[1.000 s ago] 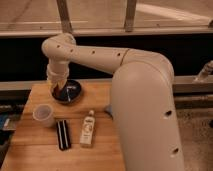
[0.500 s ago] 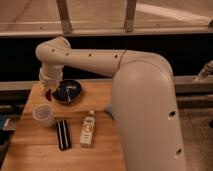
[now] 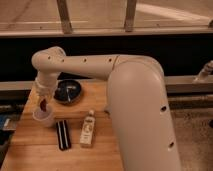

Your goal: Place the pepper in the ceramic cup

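Observation:
My gripper [image 3: 44, 101] hangs at the end of the white arm, directly above the ceramic cup [image 3: 44, 118], a small pale round cup on the left part of the wooden table. The gripper is shut on the pepper [image 3: 44, 105], a slim dark red-brown piece that points down, its lower end at the cup's rim. Whether the pepper touches the cup I cannot tell.
A wide black bowl [image 3: 68, 92] sits behind and to the right of the cup. A black ridged bar [image 3: 62, 134] and a white labelled bottle [image 3: 88, 129] lie in front. The wooden table [image 3: 30, 150] ends close to the cup's left. My arm's large white body fills the right.
The gripper has moved with the pepper from above the black bowl, leftward and toward the front, to above the cup, and has come lower.

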Tool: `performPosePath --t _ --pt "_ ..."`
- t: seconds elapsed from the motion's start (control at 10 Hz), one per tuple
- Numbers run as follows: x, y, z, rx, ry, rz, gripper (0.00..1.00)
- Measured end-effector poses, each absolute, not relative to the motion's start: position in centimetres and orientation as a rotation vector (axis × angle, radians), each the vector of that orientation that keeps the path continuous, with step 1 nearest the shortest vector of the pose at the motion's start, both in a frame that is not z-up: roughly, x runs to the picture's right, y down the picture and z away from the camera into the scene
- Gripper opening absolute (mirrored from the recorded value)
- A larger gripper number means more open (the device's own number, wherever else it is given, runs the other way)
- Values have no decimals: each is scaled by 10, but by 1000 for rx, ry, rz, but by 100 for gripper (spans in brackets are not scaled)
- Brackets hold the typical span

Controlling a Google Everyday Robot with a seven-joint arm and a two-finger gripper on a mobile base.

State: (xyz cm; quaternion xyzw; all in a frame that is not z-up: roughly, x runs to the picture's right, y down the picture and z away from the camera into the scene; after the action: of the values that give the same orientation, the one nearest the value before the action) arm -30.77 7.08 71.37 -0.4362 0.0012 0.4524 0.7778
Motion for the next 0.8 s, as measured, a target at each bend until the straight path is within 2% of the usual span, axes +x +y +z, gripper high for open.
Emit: performPosePath --t 0.8 --pt "-326 92 736 -989 3 977 0"
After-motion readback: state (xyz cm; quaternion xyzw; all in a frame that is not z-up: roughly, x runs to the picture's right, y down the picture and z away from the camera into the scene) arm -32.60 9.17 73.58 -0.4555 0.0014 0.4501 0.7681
